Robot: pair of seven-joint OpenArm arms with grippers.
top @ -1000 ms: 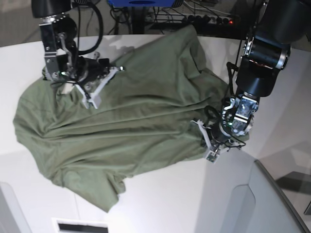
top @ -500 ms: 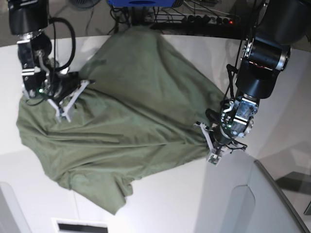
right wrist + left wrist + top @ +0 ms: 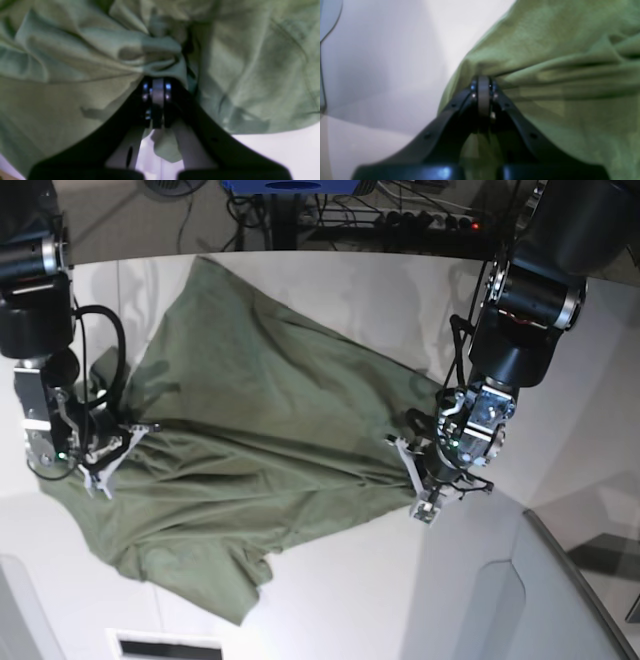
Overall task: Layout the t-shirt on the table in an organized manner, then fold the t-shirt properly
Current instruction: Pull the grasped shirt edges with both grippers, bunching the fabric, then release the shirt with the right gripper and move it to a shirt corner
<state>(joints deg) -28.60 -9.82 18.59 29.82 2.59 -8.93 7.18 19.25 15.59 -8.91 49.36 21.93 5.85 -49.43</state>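
Note:
The olive-green t-shirt (image 3: 250,430) lies spread and wrinkled over the white table (image 3: 400,290), one corner reaching the far edge. My left gripper (image 3: 418,480) is on the base view's right and is shut on the t-shirt's right edge. Up close, its jaws (image 3: 483,85) pinch a gathered fold of t-shirt (image 3: 557,62) beside bare table (image 3: 395,62). My right gripper (image 3: 100,465), on the base view's left, is shut on the t-shirt's left edge. In the right wrist view the gripper (image 3: 157,86) clamps bunched t-shirt (image 3: 75,62).
A grey angled panel (image 3: 520,590) with a dark edge rises at the front right. Cables and a power strip (image 3: 430,220) lie beyond the table's far edge. A small white slot piece (image 3: 165,645) sits at the front edge.
My right gripper has dragged its side of the t-shirt left and toward the front, stretching the cloth out. The left gripper has shifted slightly left, still holding.

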